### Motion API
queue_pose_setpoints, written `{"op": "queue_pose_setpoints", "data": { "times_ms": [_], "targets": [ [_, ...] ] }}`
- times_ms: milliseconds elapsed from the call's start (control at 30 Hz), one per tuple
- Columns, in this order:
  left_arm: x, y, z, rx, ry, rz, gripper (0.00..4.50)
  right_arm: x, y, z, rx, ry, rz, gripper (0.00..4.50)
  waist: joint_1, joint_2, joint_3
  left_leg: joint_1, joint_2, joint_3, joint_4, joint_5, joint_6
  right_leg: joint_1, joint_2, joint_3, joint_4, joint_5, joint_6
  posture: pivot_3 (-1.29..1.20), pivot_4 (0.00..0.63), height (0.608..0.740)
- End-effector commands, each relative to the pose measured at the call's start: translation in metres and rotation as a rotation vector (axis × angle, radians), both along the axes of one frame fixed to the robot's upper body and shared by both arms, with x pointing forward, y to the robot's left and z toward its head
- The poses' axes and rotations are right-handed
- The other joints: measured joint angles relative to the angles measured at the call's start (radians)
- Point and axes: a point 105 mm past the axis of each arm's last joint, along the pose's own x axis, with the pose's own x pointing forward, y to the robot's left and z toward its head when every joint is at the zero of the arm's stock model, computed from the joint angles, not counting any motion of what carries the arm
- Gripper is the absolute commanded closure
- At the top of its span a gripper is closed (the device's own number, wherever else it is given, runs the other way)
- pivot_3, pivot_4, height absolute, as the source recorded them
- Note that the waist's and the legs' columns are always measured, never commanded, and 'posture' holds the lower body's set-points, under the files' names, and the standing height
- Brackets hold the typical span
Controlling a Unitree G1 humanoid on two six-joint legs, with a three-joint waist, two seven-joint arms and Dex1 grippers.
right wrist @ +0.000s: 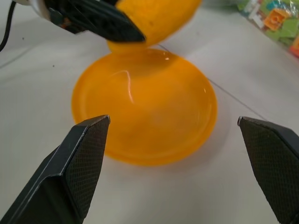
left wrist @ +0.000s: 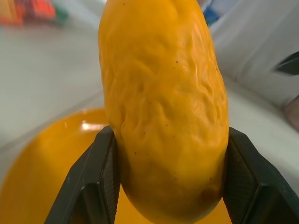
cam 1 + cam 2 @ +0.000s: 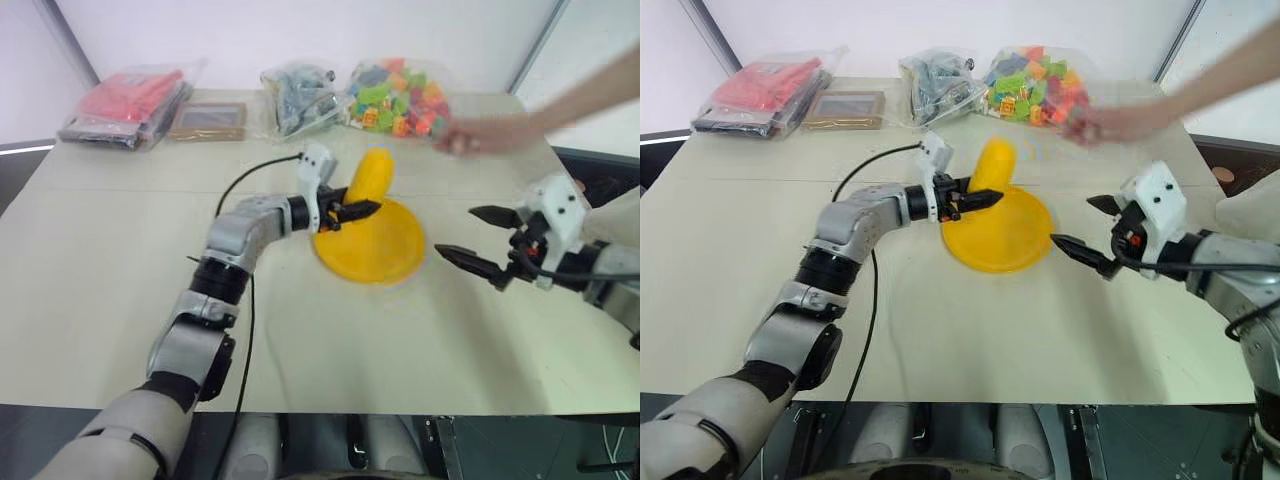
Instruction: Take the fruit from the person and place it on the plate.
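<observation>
My left gripper (image 3: 362, 209) clamps the bumpy, oval yellow-orange fruit (image 3: 371, 177) upright over the shallow, glossy yellow plate's (image 3: 385, 255) eleven o'clock edge. My right gripper (image 3: 478, 240) gapes empty at three o'clock.

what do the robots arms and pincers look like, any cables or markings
Both arms are built of grey and silver jointed segments with black bands at the joints. Each ends in a white wrist housing carrying a pincer of two black tapered fingers with cross-hatched inner pads: left pincer, right pincer. A thin black cable loops along the left arm. No markings are legible.
</observation>
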Motion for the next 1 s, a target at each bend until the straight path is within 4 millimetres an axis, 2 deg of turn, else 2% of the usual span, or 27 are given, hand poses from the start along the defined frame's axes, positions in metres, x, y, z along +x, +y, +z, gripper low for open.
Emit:
{"op": "queue_pose_setpoints", "data": {
  "times_ms": [33,233,300,400,500,600,700,800,1000],
  "targets": [
    [0.008,-0.009,-0.003,0.054,-0.022,-0.002,2.27,-0.009,0.005,0.013,0.008,-0.079,-0.014,0.0,0.002,0.0,0.0,0.0,0.0,0.0,0.0,0.0,0.0,0.0,0.0,0.0,0.0,0.0,0.0,0.0,0.15,0.731],
    [0.008,-0.015,-0.029,0.144,0.002,-0.041,2.27,-0.014,0.007,0.011,0.023,-0.097,-0.058,0.0,0.003,0.0,0.0,-0.001,0.0,0.0,0.0,0.0,0.0,0.0,0.0,0.0,0.0,0.0,0.0,0.0,0.15,0.731],
    [0.009,-0.015,-0.033,0.162,0.0,-0.039,1.24,-0.015,0.008,0.011,0.03,-0.101,-0.066,0.0,0.004,0.0,0.0,-0.001,0.0,-0.001,0.0,0.0,0.0,0.0,0.0,0.0,0.0,0.0,0.0,0.0,0.15,0.731],
    [0.009,-0.015,-0.032,0.153,0.004,-0.046,0.04,-0.016,0.01,0.01,0.034,-0.102,-0.071,0.0,0.004,0.0,0.0,-0.001,0.0,-0.001,0.0,0.0,0.0,0.0,0.0,0.0,0.0,0.0,0.0,0.0,0.15,0.731],
    [0.008,-0.013,-0.02,0.097,-0.02,-0.063,0.04,-0.015,0.011,0.01,0.037,-0.101,-0.072,0.0,0.003,0.0,0.0,-0.001,0.0,-0.001,0.0,0.0,0.0,0.0,0.0,0.0,0.0,0.0,0.0,0.0,0.15,0.731],
    [0.007,-0.006,0.005,-0.001,-0.062,-0.042,0.04,-0.014,0.011,0.01,0.034,-0.098,-0.068,0.0,0.001,0.0,0.0,-0.001,0.0,-0.001,0.0,0.0,0.0,0.0,0.0,0.0,0.0,0.0,0.0,0.0,0.15,0.731],
    [-0.002,0.005,0.03,-0.046,-0.124,-0.041,0.04,-0.013,0.01,0.01,0.026,-0.092,-0.059,0.0,0.001,0.0,0.0,-0.001,0.001,-0.001,0.0,0.0,0.0,0.0,0.0,0.0,0.0,0.0,0.0,0.0,0.15,0.731],
    [-0.017,0.022,0.049,-0.034,-0.226,-0.025,0.04,-0.011,0.008,0.01,0.014,-0.083,-0.05,0.0,0.0,0.0,0.0,0.0,0.001,-0.001,0.0,0.0,0.0,0.0,0.0,0.0,0.0,0.0,0.0,0.0,0.15,0.731],
    [-0.047,0.08,0.068,0.04,-0.325,0.125,0.04,-0.004,0.0,0.004,-0.018,-0.042,-0.027,0.0,-0.002,0.0,0.0,0.0,0.001,-0.002,0.0,0.0,0.0,0.0,0.0,0.0,0.001,0.0,0.0,0.0,0.15,0.731]
  ]
}}
